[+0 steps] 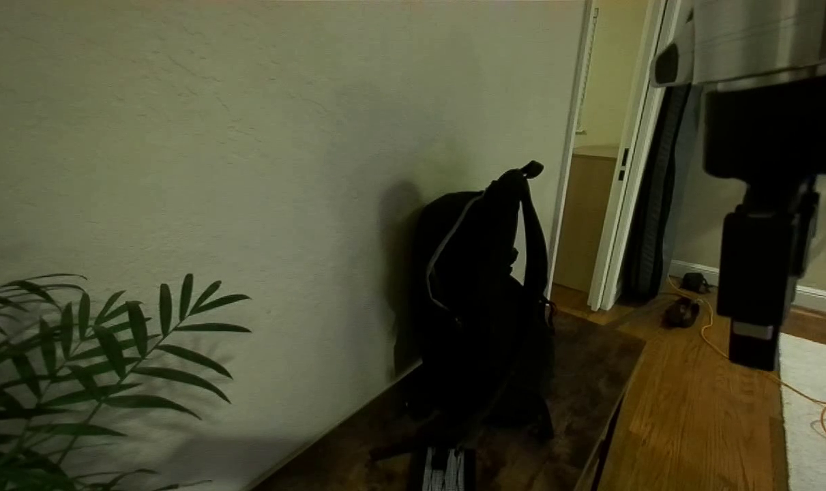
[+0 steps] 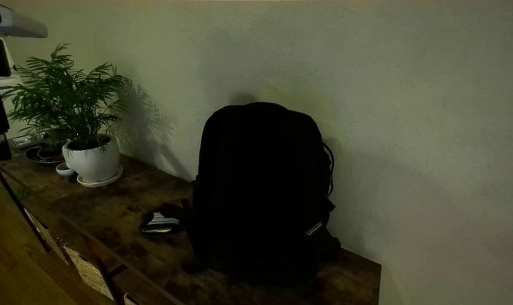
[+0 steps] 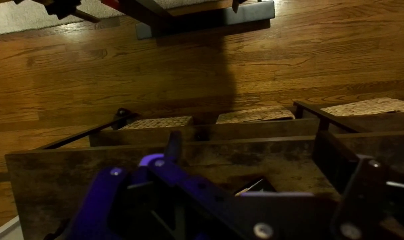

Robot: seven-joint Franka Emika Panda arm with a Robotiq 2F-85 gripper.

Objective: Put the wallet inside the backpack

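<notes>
- Black fabric backpack (image 2: 260, 190), round-topped, stands on the mottled brown tabletop (image 2: 112, 207).
- Dark wallet (image 2: 164, 221), showing pale layered edges, lies beside it.
- Fingers (image 3: 333, 163) stand wide apart.

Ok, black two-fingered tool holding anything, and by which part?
Nothing: the tool stands open; the dark wallet with pale contents lies on the brown mottled tabletop.

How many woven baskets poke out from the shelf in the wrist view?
3: left basket, middle basket and right basket, in a row along the shelf. More may be hidden.
</notes>
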